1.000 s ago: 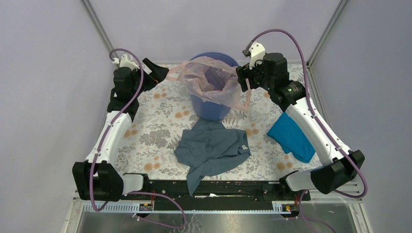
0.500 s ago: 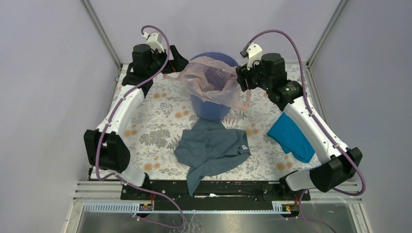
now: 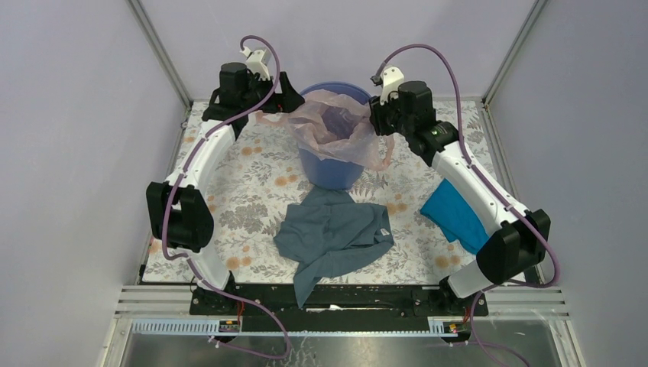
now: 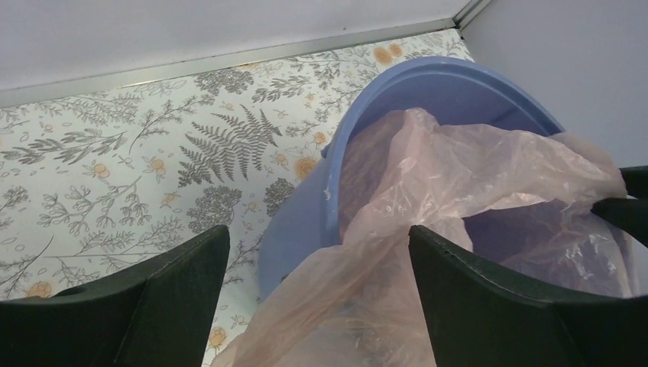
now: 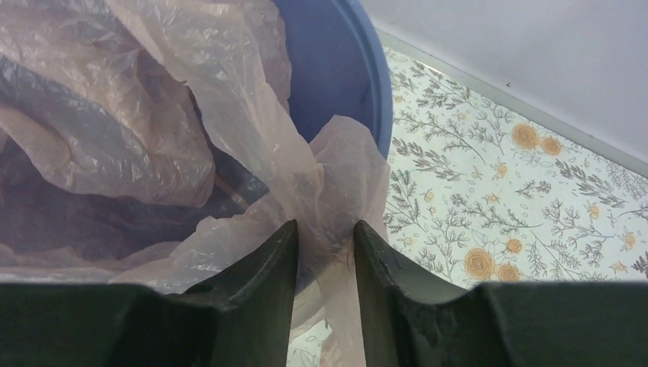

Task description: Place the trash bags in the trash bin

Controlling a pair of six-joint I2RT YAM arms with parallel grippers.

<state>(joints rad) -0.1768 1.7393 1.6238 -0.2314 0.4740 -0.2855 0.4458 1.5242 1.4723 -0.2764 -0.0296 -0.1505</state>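
The round blue trash bin [image 3: 330, 172] stands at the back middle of the floral table. The pale pink trash bag [image 3: 328, 126] lies spread over its mouth, sagging inside and hanging over the rim on both sides. My left gripper [image 3: 290, 98] is at the bin's left rim. In the left wrist view it [image 4: 317, 252] is wide open, and the bag [image 4: 474, 168] runs between its fingers over the bin rim [image 4: 443, 76]. My right gripper [image 3: 380, 122] is at the right rim. In the right wrist view it [image 5: 326, 229] is closing on a bunched fold of the bag [image 5: 115, 115] beside the bin [image 5: 336, 61].
A grey-blue cloth garment [image 3: 332, 233] lies crumpled on the table in front of the bin. A bright turquoise cloth [image 3: 458, 214] lies at the right under my right arm. Metal frame posts and walls close the back and sides.
My left arm has swung from the table's left side in to the bin's left rim. My right gripper has shifted slightly down and left, closing on the bag.
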